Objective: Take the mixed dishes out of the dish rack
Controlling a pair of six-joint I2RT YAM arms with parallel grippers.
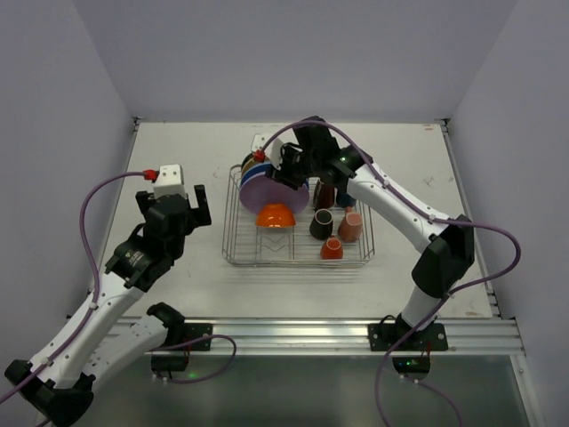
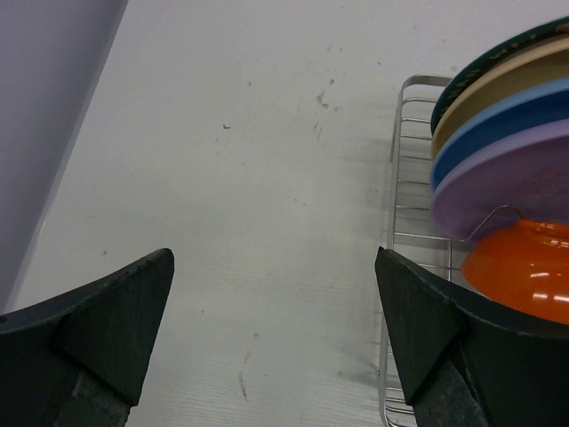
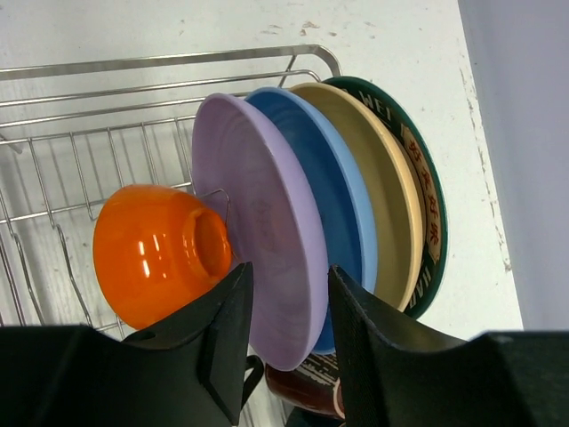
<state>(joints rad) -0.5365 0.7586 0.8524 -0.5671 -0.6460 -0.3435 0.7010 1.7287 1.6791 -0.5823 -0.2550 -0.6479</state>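
Nothing is out of the dish rack [image 1: 233, 256] yet. My right gripper [image 3: 289, 298] straddles the lavender plate [image 3: 267, 231] at its rim; I cannot tell if it grips. My left gripper [image 1: 175, 203] hangs spread wide beside the rack.

Left arm [image 1: 98, 302] bent low at left side, forearm angled up and inward. Left gripper [image 2: 276, 294] level, jaws spread wide, nothing between fingers [image 2: 124, 311]. Right arm [image 1: 400, 205] raised at elbow, reaching far and inward, wrist pitched down. Right gripper [image 3: 292, 294] jaws narrow, one finger each side of lavender plate [image 3: 267, 222] upper rim; whether clamped, not clear.
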